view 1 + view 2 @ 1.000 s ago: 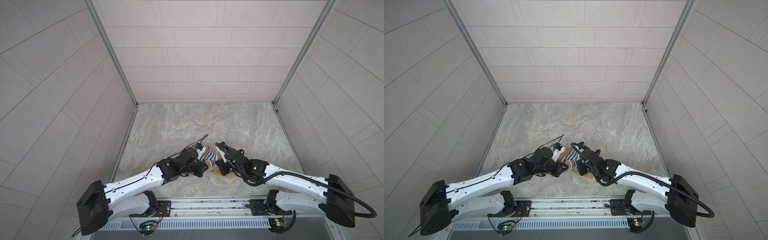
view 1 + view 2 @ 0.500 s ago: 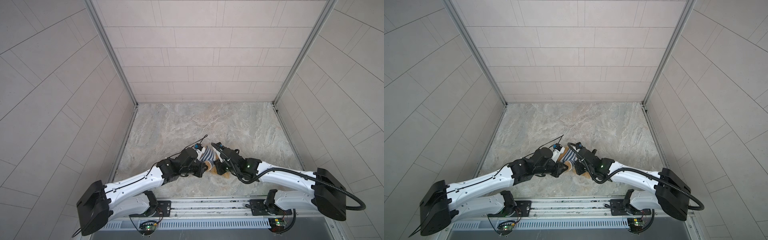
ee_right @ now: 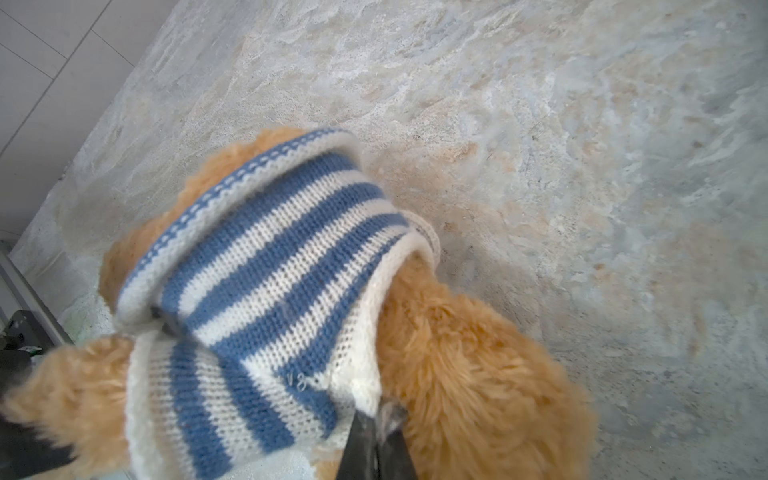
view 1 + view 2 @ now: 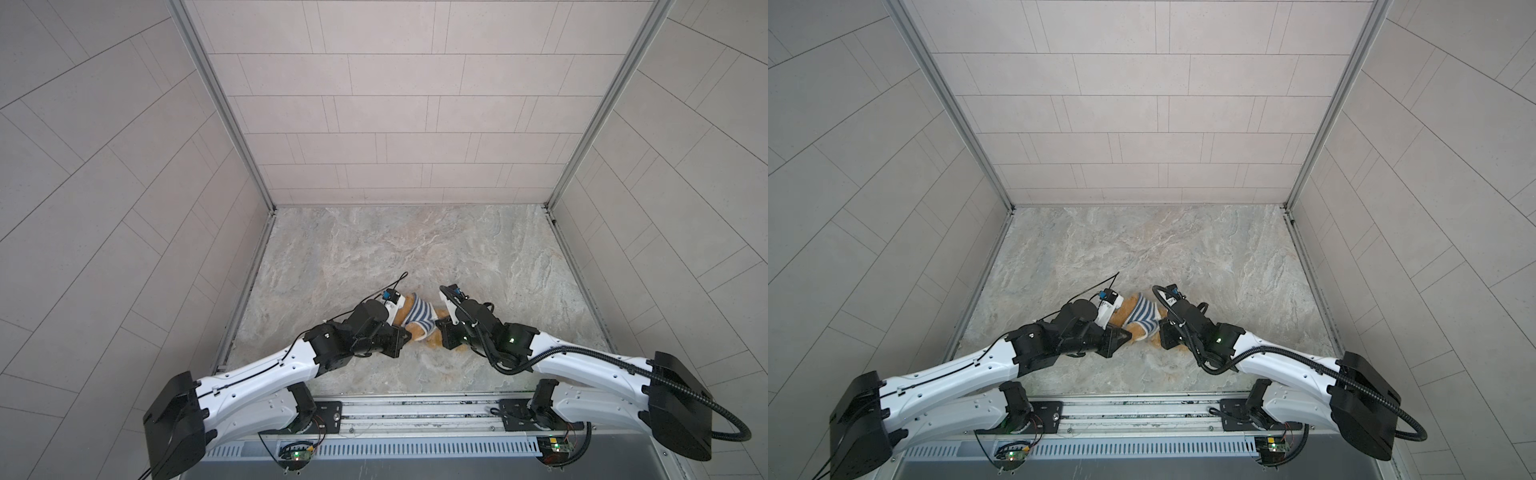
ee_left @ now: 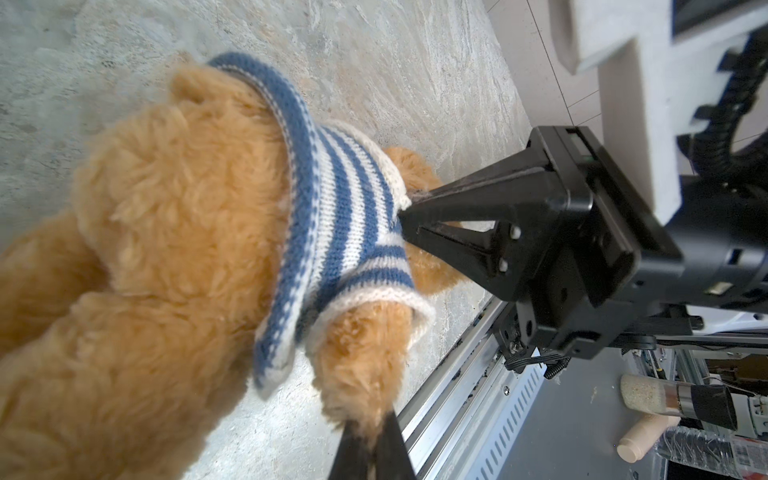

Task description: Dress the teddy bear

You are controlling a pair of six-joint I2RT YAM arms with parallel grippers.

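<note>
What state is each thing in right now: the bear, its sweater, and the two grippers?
teddy bear: partly dressed, one limb out through a sleeve, held between both grippers.
striped sweater: bunched around the bear, white edge pinched.
left gripper: shut on the bear's sleeved limb.
right gripper: shut on the sweater's white edge.

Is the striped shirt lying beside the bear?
No: in the left wrist view the shirt is wrapped around the bear, an arm poking out of a sleeve.

The teddy bear [image 4: 416, 329] lies on the marbled tabletop [image 4: 395, 249].
</note>
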